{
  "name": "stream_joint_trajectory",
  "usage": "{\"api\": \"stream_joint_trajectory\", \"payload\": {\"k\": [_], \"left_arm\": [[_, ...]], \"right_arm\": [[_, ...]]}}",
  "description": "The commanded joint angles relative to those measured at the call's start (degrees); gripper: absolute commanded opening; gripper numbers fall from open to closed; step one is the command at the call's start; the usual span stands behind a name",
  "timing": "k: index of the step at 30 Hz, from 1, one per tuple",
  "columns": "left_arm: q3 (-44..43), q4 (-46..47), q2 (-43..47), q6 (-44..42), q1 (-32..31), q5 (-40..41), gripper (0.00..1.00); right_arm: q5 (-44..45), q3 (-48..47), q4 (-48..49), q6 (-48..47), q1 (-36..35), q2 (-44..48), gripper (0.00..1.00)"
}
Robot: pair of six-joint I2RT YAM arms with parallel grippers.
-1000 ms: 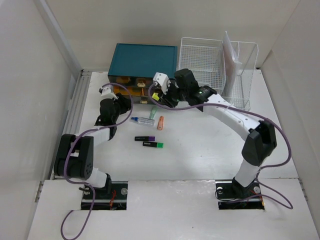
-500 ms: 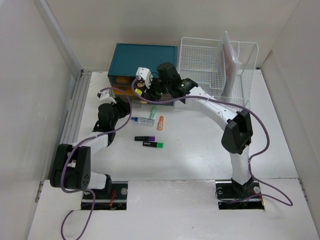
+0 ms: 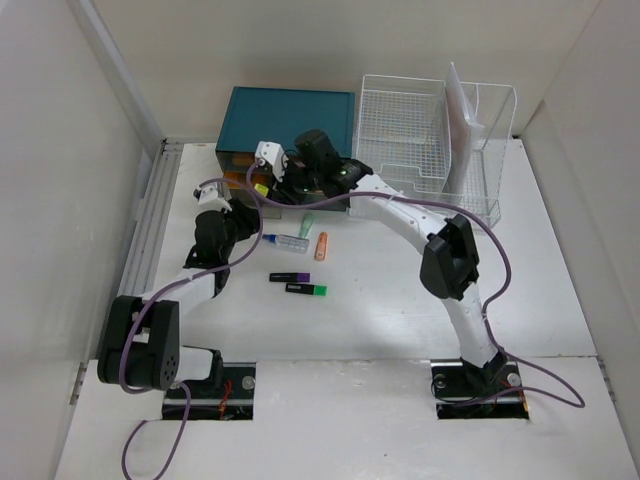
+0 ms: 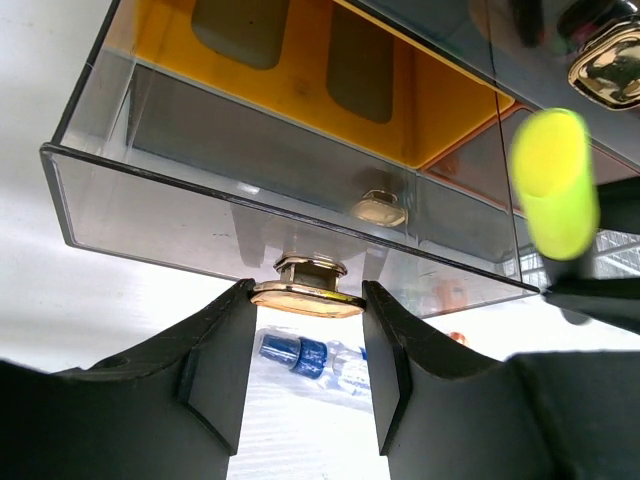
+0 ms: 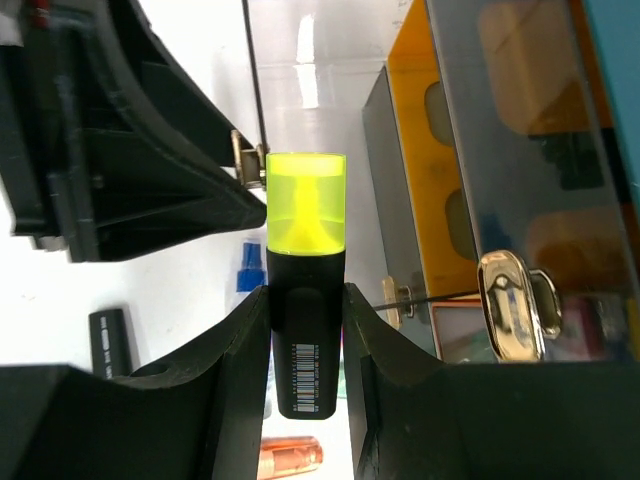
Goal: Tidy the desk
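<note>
Above the white bench [image 3: 400, 300], our left hand [image 4: 305, 312] is clasping the gold knob [image 4: 308, 272] of a clear drawer [image 4: 250, 200]; our right hand [image 5: 305, 305] is grasping a yellow highlighter [image 5: 305, 280].

white barcode on black barrel of yellow highlighter [image 5: 305, 300], tiny print next to barcode too small to read, no other legible text, brand or number anywhere

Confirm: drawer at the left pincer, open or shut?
Open. The drawer juts out past the teal cabinet, orange inside exposed; left pincer clamps its brass knob.
</note>
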State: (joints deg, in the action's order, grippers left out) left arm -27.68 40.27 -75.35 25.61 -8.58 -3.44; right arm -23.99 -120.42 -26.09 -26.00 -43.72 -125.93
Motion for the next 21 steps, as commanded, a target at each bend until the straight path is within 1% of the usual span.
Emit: {"api": "stream_joint_trajectory", "payload": {"k": [1, 3, 4, 6, 8, 11, 12, 13, 18, 19, 21], "left_arm": [[0.0, 2.8, 2.2, 0.3, -0.4, -1.6, 0.00], [0.0, 2.8, 2.2, 0.3, -0.4, -1.6, 0.04], [0.5, 2.8, 2.2, 0.3, -0.4, -1.6, 0.08], [0.5, 2.8, 2.2, 0.3, -0.4, -1.6, 0.14], [1.1, 2.8, 2.7, 0.3, -0.4, -1.6, 0.27], [1.1, 2.8, 2.8, 0.3, -0.4, -1.6, 0.36], [1.1, 2.8, 3.4, 0.3, -0.4, -1.6, 0.42], [1.1, 2.8, 3.4, 0.3, -0.4, -1.6, 0.45], [1.1, 2.3, 3.9, 0.3, -0.4, -1.6, 0.58], [1.1, 2.3, 3.9, 0.3, -0.4, -1.6, 0.60], [1.1, 2.3, 3.9, 0.3, -0.4, -1.6, 0.60]], "right_arm": [[-1.5, -4.4, 4.0, -0.4, -1.0, -1.1, 0.00], [0.9, -4.4, 4.8, -0.4, -1.6, -1.1, 0.00], [1.4, -4.9, 5.5, -0.4, -1.6, -1.1, 0.00], [1.4, -4.9, 6.2, -0.4, -1.6, -1.1, 0.00], [1.4, -5.4, 6.8, -0.4, -1.6, -1.6, 0.00], [1.9, -6.0, 7.4, -0.4, -1.6, -2.1, 0.00], [1.9, -6.0, 7.5, -0.4, -1.6, -2.1, 0.00], [1.9, -6.7, 7.5, -0.4, -1.6, -2.1, 0.00], [1.9, -7.2, 8.6, -0.4, -2.2, -3.3, 0.00], [1.9, -7.9, 8.6, -0.4, -2.2, -4.0, 0.00], [1.9, -8.8, 8.6, -0.4, -2.2, -4.9, 0.00]]}}
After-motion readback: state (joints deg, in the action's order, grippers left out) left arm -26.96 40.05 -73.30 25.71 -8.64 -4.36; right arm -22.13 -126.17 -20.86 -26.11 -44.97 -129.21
